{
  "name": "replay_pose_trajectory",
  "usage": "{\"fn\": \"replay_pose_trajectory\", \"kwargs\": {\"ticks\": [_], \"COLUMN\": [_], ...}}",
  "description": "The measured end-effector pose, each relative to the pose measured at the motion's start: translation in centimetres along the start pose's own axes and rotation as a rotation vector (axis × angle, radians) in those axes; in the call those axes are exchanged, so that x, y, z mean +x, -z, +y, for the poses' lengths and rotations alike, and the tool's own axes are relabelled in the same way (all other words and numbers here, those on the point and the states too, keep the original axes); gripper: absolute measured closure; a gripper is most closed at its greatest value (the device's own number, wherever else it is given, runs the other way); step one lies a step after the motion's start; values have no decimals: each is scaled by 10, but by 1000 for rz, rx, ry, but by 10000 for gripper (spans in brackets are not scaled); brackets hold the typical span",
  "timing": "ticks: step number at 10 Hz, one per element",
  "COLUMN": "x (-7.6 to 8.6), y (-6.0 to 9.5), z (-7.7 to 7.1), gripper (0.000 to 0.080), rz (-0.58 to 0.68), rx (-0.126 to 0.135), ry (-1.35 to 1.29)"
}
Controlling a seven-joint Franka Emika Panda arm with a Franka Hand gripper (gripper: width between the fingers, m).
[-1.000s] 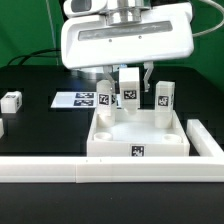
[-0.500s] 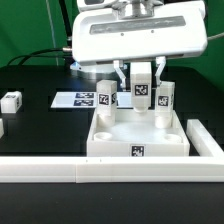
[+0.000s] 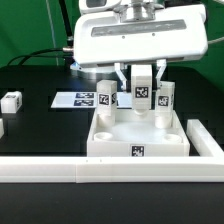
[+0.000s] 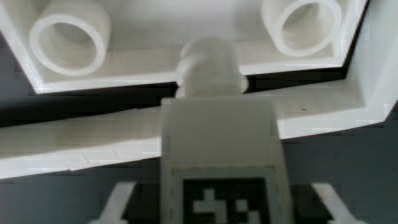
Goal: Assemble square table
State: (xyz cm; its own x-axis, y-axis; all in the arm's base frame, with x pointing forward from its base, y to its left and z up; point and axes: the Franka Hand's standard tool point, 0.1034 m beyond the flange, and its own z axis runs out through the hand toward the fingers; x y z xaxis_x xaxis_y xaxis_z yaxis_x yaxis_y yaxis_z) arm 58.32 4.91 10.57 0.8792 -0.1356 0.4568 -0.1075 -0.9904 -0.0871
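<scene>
We see the gripper [image 3: 141,87] clamped on a small white tagged leg [image 3: 141,96], above the square white plastic tabletop [image 3: 110,143], upright legs [image 3: 107,97] flanking.

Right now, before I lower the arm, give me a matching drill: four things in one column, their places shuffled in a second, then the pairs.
Things
1. held leg
2. loose leg
3. marker board
4. border rail

Places
A. lying flat beyond the square table top, toward the exterior view's left
B. running along the top's near side
C. between the fingers of the gripper, above the top
D. alone near the exterior view's left edge

Pairs: 1-C, 2-D, 3-A, 4-B
</scene>
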Motion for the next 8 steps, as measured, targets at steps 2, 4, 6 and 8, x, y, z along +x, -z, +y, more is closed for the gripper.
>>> {"fn": "replay_pose_trajectory", "kwargs": {"ticks": [2, 4, 6, 8], "x": [2, 3, 3, 2], "y": [-1, -4, -9, -10], "z": [-10, -18, -23, -22], "gripper": [518, 518, 518, 518], "rz": [31, 65, 90, 84], "rx": [4, 5, 4, 3], "ry": [9, 19, 33, 32]}}
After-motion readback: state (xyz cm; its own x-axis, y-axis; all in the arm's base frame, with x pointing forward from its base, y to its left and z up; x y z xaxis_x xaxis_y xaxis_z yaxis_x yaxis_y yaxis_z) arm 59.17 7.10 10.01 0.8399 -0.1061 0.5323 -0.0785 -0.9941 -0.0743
